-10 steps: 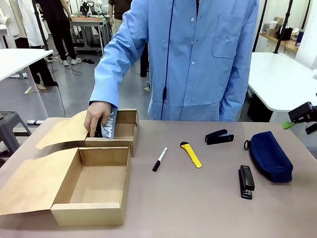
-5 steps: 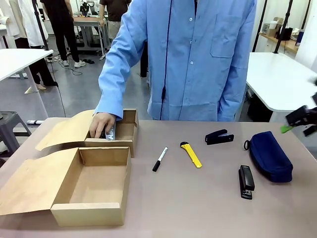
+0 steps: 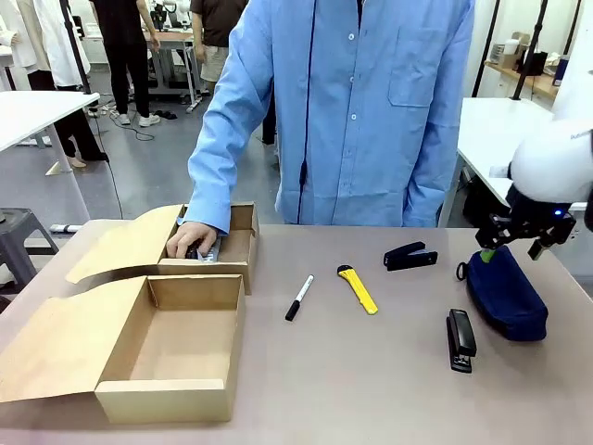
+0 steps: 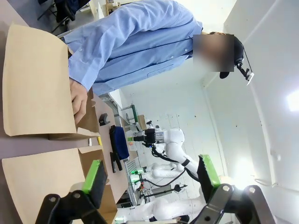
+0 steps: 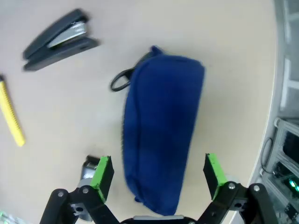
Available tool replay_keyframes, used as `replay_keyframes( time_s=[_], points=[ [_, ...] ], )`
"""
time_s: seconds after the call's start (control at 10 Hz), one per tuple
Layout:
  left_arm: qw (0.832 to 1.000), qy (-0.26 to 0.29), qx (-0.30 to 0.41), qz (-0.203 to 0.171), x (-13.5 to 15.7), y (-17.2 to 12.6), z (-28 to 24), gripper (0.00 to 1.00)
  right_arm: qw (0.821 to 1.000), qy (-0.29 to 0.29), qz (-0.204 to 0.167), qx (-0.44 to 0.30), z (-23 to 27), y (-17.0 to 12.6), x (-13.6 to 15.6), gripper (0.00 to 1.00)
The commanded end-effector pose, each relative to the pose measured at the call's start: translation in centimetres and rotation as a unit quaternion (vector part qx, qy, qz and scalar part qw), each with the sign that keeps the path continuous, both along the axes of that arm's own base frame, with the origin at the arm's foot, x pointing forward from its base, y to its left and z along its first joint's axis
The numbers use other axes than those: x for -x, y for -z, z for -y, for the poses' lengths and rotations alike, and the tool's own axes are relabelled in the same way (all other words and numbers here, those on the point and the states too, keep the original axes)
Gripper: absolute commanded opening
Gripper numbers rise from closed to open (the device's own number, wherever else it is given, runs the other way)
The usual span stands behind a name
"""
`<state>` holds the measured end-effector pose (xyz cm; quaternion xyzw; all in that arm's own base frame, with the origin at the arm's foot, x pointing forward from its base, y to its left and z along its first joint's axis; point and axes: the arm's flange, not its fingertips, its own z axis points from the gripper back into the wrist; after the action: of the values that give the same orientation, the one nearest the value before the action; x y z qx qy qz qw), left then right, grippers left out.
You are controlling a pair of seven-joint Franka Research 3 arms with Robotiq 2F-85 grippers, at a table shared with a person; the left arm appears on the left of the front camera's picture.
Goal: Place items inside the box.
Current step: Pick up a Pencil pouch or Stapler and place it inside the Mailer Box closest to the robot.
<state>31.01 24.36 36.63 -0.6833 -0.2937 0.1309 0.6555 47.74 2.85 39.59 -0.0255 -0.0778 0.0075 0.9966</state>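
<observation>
The person's hand covers most of the grey pouch

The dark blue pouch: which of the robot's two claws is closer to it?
Right. The right gripper hangs above the navy pouch, open fingers straddling it. The left gripper is far off, over by the cardboard boxes at the table's other side.

On the left of the desk stand two open cardboard boxes. The near box is empty, and the far box holds a mostly hidden grey pouch. Rightward lie a marker pen, a yellow utility knife, a black stapler, a second stapler and a navy pouch.
</observation>
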Motion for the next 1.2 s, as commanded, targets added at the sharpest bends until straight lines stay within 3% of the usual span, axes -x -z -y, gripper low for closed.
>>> replay_keyframes(
  time_s=[0.0,0.2,0.5,0.9,1.1],
  points=[
    [1.000,0.003,0.003,0.009,0.1,-0.2,0.1,1.00,0.999,0.034,-0.028,0.023,-0.5,-0.2,-0.6,1.00],
    [1.000,0.003,0.003,0.009,0.1,-0.2,0.1,1.00,0.997,0.067,-0.044,0.010,0.6,1.1,-0.7,1.00],
    [1.000,0.003,0.003,0.009,0.1,-0.2,0.1,1.00,0.997,0.060,-0.042,-0.013,1.0,2.2,-0.8,1.00],
    [1.000,0.003,0.003,0.009,0.1,-0.2,0.1,1.00,0.995,0.065,-0.065,-0.043,0.8,7.4,-2.3,1.00],
    [1.000,0.003,0.003,0.009,0.1,-0.2,0.1,1.00,0.994,0.068,-0.067,-0.044,0.8,8.3,-2.4,1.00]
  ],
)
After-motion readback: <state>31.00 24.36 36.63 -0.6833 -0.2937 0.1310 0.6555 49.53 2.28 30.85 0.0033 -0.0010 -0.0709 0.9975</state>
